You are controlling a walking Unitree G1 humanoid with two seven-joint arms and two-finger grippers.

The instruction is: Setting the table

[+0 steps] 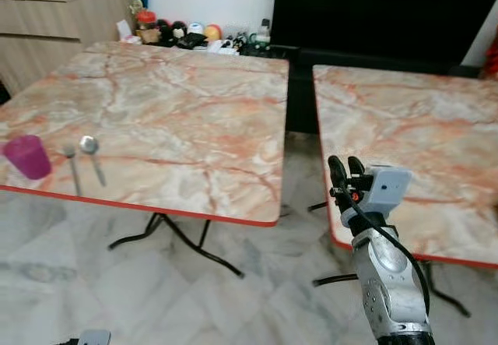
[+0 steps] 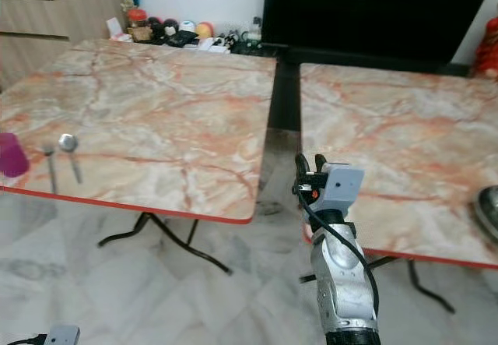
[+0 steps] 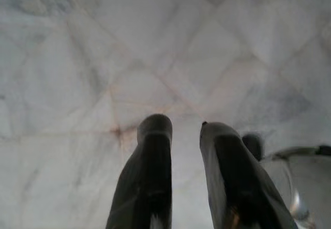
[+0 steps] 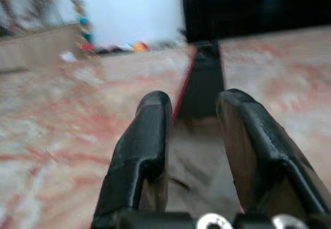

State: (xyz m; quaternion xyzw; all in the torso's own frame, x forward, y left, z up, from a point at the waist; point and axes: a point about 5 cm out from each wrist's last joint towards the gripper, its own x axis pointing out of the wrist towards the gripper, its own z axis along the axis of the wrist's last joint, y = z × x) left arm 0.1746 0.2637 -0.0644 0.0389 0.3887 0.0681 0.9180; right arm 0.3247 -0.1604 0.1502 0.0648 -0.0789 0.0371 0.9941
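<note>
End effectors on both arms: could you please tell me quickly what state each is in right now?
Left end effector: open, holding nothing, hanging over the floor.
Right end effector: open, holding nothing, raised at the gap between the two tables.

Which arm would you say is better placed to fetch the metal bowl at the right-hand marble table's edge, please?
Probably the right. The right gripper is raised, open and empty, beside the right-hand marble table holding the metal bowl. The left gripper hangs low over the floor.
</note>
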